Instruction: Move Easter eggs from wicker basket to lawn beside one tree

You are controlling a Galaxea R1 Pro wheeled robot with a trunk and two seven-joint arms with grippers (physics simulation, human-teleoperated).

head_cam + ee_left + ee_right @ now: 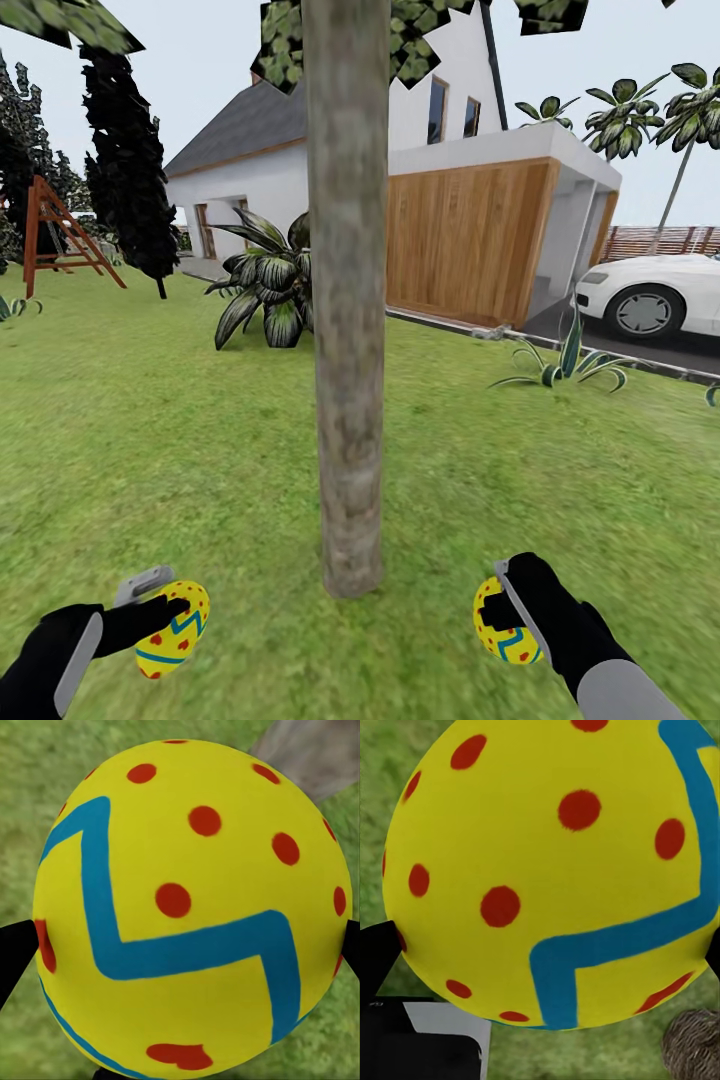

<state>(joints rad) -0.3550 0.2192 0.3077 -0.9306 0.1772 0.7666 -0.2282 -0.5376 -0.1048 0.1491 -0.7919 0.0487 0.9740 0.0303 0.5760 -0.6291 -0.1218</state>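
Note:
A tall tree (348,300) with a bare grey-brown trunk rises from the lawn (200,450) straight ahead, its base close in front of me. My left gripper (165,615) is shut on a yellow Easter egg (173,628) with blue zigzags and red dots, held low to the left of the trunk's foot. The same egg (191,907) sits between the black fingers in the left wrist view. My right gripper (505,615) is shut on a second Easter egg (505,622), low to the right of the trunk; this egg (547,870) shows close up over grass. The wicker basket is partly in view at the bottom right of the right wrist view.
A broad-leaved plant (265,285) stands behind the trunk to the left. A white house (400,200) with a wooden garage wall lies beyond. A white car (655,290) is parked on the driveway at the right. A red wooden frame (55,235) and dark trees stand at the left.

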